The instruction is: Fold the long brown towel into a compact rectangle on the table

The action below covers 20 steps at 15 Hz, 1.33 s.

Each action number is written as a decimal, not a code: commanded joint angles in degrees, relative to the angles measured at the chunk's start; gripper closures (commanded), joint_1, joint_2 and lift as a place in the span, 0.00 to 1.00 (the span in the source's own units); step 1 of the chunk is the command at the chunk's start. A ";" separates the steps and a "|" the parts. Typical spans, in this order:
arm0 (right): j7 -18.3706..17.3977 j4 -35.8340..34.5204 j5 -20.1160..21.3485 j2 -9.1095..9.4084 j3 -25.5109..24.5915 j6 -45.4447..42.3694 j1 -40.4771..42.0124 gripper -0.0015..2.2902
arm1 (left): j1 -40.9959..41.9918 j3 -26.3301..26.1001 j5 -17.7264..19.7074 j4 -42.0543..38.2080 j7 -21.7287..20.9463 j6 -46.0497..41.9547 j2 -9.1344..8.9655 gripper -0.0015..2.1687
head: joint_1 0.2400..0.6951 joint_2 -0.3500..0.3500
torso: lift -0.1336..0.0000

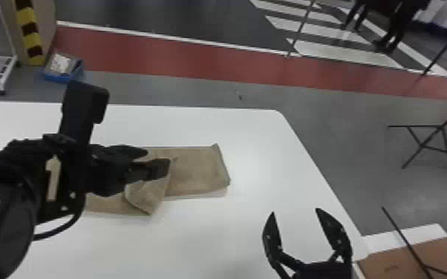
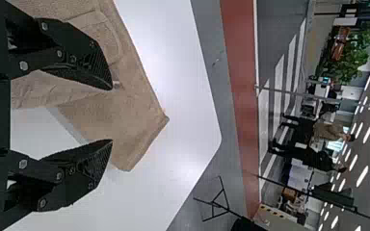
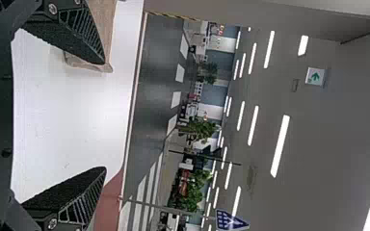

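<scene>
stretching beneath both arms, the white bench (image 1: pixel 204 241) carries the long brown towel (image 1: pixel 196 170), partly folded, the left gripper (image 1: pixel 157 159) over it with jaws well apart and empty, the right gripper (image 1: pixel 296 211) gaping empty nearer the robot, a pointed flap (image 1: pixel 148 196) lying askew.

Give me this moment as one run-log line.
brown towel on table, flap askew, not compact yet | left gripper open above towel | right gripper open, empty, over table
</scene>
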 commanded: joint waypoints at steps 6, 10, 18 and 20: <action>0.54 -4.19 0.97 0.23 2.37 8.81 -4.01 0.04 | 4.62 4.84 1.25 -2.68 -0.09 0.18 2.64 0.02 | 1.00 0.00 | 0.08; 0.98 -4.45 1.85 0.23 7.56 19.89 -10.69 0.05 | 10.33 17.58 6.35 -4.27 -0.27 -3.52 7.73 0.02 | 1.00 0.13 | 0.08; 2.65 7.50 1.85 0.23 19.69 35.71 -30.21 0.05 | 21.41 29.80 11.89 -3.21 -1.15 -15.47 12.22 0.02 | 1.00 0.62 | 0.08; 2.65 12.60 1.58 0.23 23.03 38.34 -35.30 0.05 | 23.52 30.06 12.33 -3.12 -1.41 -17.93 12.66 0.03 | 1.00 0.71 | 0.08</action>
